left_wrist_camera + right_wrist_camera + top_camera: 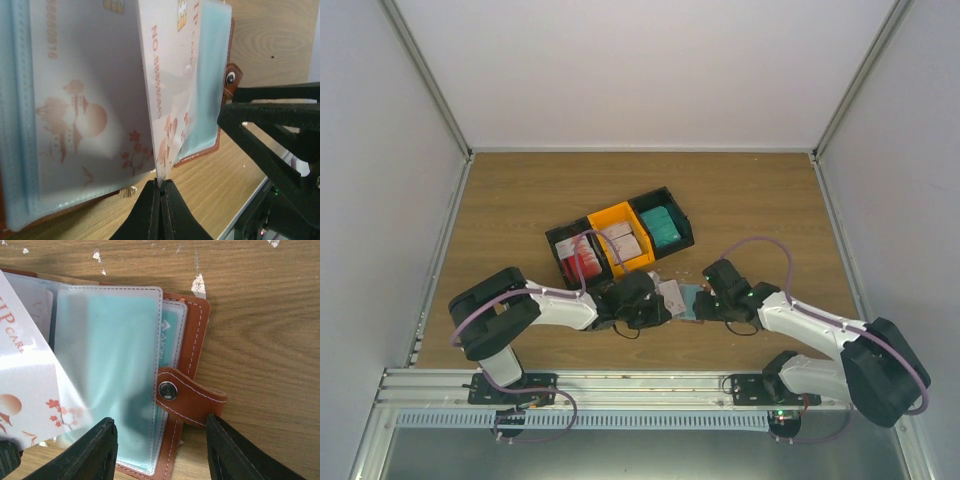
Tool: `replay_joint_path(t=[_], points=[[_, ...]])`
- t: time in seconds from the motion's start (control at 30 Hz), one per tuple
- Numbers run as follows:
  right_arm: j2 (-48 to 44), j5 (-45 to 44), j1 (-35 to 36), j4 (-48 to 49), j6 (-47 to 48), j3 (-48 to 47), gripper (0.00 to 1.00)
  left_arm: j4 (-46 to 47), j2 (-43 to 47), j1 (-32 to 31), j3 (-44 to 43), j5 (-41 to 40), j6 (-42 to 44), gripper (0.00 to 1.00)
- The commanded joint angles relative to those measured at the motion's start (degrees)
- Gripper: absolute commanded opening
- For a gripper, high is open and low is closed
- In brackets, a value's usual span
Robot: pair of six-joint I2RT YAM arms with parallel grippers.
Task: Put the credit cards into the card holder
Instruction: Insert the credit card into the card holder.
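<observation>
Overhead, the card holder (678, 298) lies open just before the orange bin (608, 213). Left wrist: left gripper (161, 192) clenched on a white-pink card (170, 75); keep it square to the sleeve. Right wrist: right gripper (162, 452) released astride the snap strap (192, 400); steady the holder.

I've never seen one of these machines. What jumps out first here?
A white-pink card with blossom print, pinched edge-on in the shut left tool at the open brown card holder mid-table. The open right tool hovers at its snap strap. Behind stand black and orange bins of more cards.
</observation>
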State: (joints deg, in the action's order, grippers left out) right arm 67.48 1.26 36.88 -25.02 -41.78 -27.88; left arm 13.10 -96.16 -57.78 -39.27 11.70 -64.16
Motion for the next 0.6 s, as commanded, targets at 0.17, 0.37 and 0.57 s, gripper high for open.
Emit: replay_joint_path(t=[0.17,0.37,0.57], points=[[1.1,-2.6,-0.5,0.0,0.0,-0.7,0.5,-5.7,-0.3,3.3,-1.8,10.6,4.7,0.0],[1.3,-2.1,-0.5,0.7,0.1,-0.3,0.49,-10.7,-3.5,6.2,-5.7,16.0,9.7,0.0],[1.2,-1.5,-0.7,1.4,0.2,0.5,0.49,-14.7,-5.5,7.3,-7.7,18.1,11.4,0.0]])
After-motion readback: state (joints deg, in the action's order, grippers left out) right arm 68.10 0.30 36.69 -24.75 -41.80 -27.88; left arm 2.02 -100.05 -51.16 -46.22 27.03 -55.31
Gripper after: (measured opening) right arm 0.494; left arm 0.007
